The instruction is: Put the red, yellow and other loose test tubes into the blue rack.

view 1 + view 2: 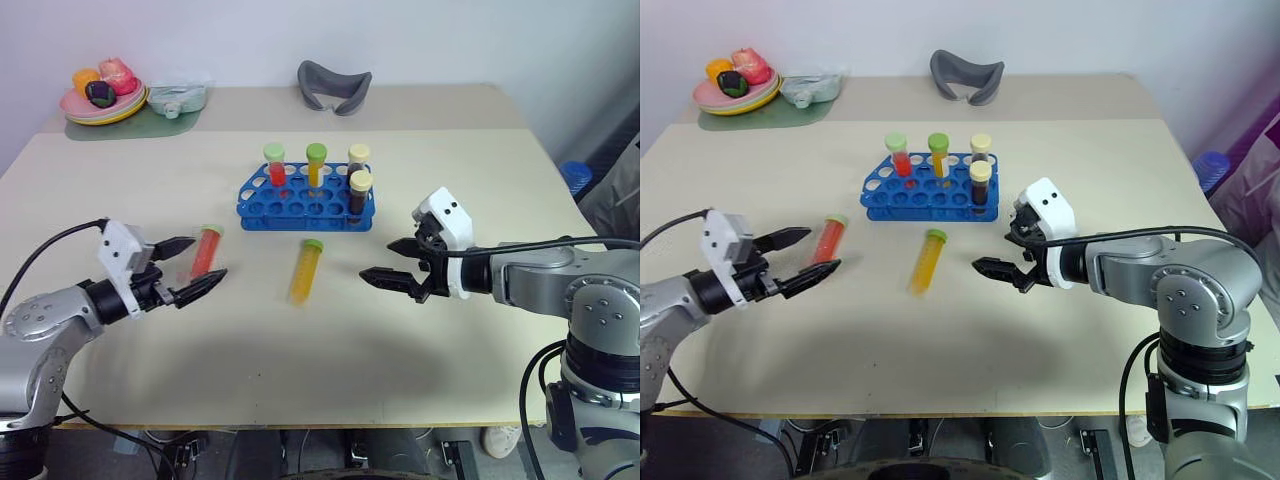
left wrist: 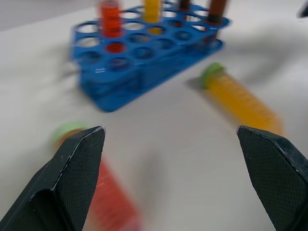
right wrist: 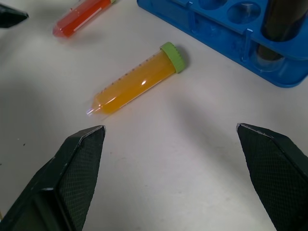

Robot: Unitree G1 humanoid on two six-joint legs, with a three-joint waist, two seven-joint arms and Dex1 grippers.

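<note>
Two loose test tubes lie on a beige table in front of a blue rack that already holds four tubes.

The blue rack (image 1: 306, 198) sits at the table's centre, a rectangular block of round holes. Standing upright in it are a red-filled tube with a green cap (image 1: 275, 165), a yellow-filled tube with a green cap (image 1: 316, 166), and two dark-filled tubes with pale yellow caps (image 1: 359, 185). The loose yellow tube (image 1: 305, 271), green-capped, lies flat at six o'clock from the rack, cap towards it. The loose red tube (image 1: 205, 252), also green-capped, lies flat at about eight o'clock, well apart from the yellow one.
</note>
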